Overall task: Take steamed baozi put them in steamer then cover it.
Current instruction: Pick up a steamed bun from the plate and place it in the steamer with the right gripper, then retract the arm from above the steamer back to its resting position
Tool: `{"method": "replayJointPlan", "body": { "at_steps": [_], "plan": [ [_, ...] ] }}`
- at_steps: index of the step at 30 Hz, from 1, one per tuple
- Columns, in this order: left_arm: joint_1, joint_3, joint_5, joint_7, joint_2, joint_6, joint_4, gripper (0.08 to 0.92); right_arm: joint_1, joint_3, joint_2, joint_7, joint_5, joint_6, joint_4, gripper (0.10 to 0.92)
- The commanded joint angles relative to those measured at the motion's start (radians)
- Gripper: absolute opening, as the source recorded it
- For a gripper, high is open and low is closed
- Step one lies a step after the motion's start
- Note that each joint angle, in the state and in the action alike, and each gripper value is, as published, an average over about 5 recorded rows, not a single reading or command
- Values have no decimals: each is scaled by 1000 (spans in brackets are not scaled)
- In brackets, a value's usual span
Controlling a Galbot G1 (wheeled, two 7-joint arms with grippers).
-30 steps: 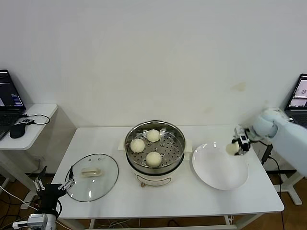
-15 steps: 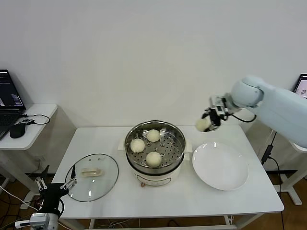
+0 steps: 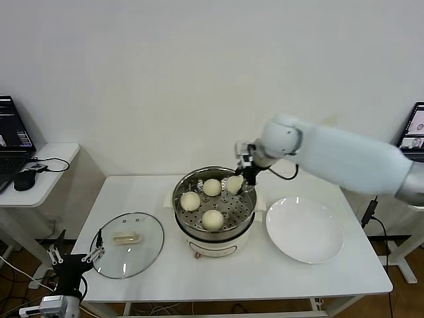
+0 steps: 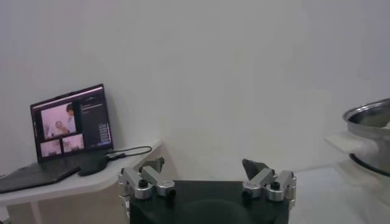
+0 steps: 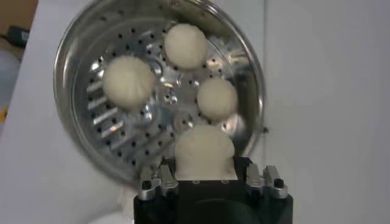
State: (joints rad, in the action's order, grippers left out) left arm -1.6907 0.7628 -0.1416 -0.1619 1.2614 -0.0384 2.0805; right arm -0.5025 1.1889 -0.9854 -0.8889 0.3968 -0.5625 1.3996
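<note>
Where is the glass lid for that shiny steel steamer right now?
In the head view, the round clear glass lid lies flat on the white table, on the robot's left of the steel steamer, close to the waiting left claw.

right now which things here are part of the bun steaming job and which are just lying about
Part of the job:
- steamer holding three baozi
- fourth baozi, held by the right pincer over the steamer
- cover, lying on the table
- left pincer, open, parked low beside the cover

Just lying about:
- white plate, bare
- laptop and mouse on the side table
</note>
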Motion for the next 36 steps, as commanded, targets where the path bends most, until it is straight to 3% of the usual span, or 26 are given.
{"method": "replayJointPlan", "body": {
  "at_steps": [1,19,28,32,36],
  "plan": [
    [1,-1,-1,-1,-1,-3,-5,823,97,37,-112,87,15,-107,-44,594],
    [6,-3,-3,-1,-4,-4,-10,823,140,-27,-79,111,-48,-124,-57,609],
    [15,-6,-2,0,-5,1,-7,823,79,-108,61,105,6,-130,67,810],
    [18,-9,-1,0,-4,1,-7,823,97,-174,159,226,96,-117,172,822],
    [21,-10,-2,0,-3,1,-14,823,204,-257,285,567,255,-31,292,823]
  ]
}}
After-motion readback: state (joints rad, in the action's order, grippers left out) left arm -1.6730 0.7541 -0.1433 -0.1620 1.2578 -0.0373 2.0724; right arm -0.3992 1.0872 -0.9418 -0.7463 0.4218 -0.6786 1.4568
